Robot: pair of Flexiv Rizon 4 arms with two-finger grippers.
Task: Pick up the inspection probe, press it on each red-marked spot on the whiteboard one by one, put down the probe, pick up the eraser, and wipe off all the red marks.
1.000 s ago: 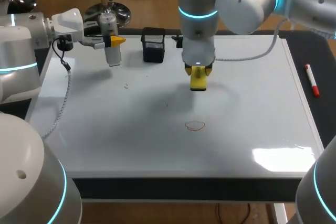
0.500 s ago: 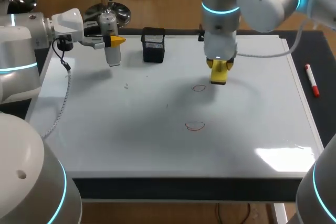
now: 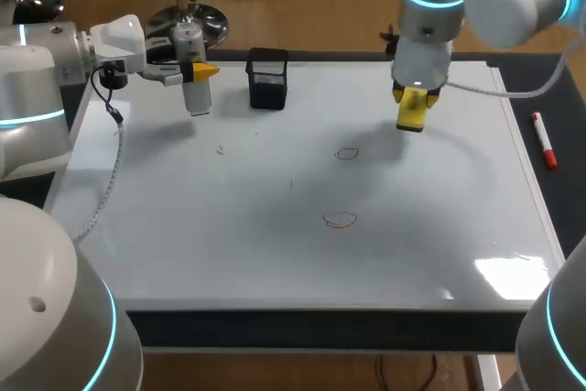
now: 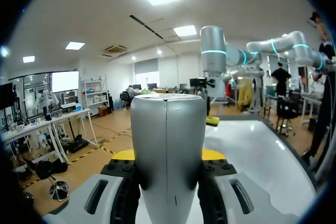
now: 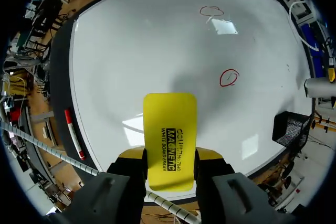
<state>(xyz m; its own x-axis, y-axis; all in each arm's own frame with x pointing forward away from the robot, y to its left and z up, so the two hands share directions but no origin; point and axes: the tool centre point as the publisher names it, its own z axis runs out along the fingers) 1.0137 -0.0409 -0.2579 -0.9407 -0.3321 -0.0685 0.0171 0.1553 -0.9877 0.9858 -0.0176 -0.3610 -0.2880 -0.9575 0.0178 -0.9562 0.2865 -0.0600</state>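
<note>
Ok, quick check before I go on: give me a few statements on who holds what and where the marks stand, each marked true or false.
1. The right pincer is shut on the yellow eraser. True.
2. The whiteboard is wiped free of red. False: a far red mark and a near red mark show on it.
3. The left pincer is shut on the silver probe. True.
4. The yellow eraser covers the far red mark. False: it is apart from both marks, off toward the whiteboard's far right part.
5. The red marker stands in the black basket. False: it lies beside the whiteboard's right edge, far from the black basket.
</note>
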